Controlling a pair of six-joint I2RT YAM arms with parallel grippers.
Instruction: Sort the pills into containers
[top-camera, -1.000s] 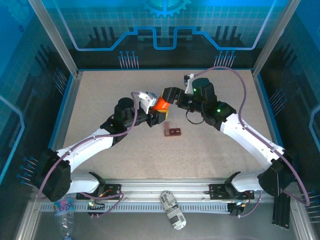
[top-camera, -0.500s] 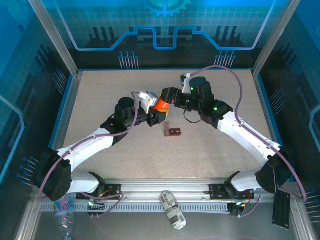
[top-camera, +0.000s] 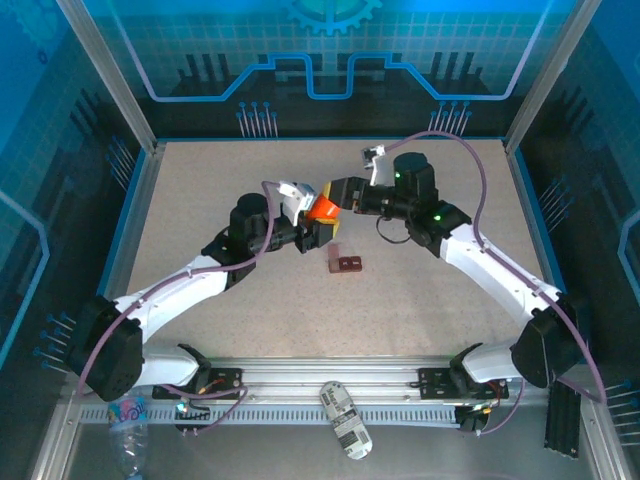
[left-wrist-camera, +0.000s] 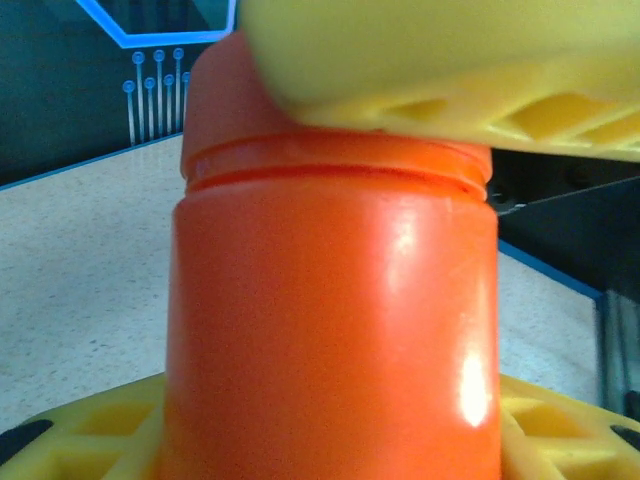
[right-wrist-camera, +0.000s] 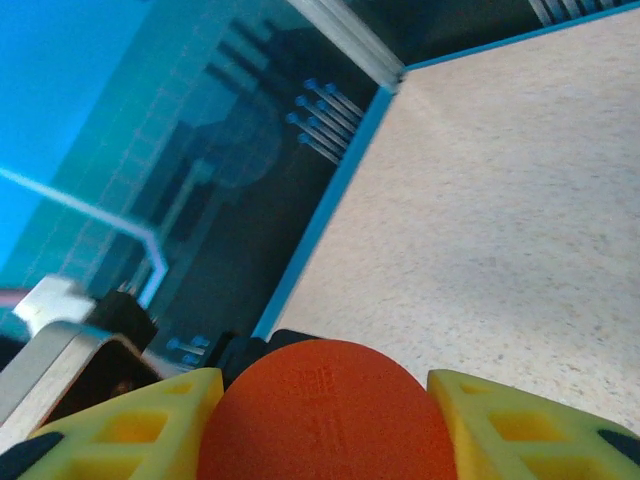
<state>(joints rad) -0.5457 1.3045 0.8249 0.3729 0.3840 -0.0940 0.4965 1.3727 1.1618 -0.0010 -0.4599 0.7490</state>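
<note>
The left gripper (top-camera: 315, 216) clamps an orange bottle (top-camera: 322, 208) above the table (top-camera: 200, 190). The right gripper (top-camera: 340, 195) is closed on its cap (right-wrist-camera: 325, 415), with a finger against each side.

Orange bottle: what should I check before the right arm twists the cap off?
1. Left gripper clamped on the orange bottle body: ok.
2. Cap seated, seam closed: ok.
3. Right gripper centred on the cap, fingers against both sides: ok; how firm the grip is, cannot tell.
4. Bottle upright so nothing spills: not ok, it looks tipped toward the right arm.
5. Box on the table, apart from both arms: ok.
6. Box wells ready to receive: cannot tell, too small.
</note>
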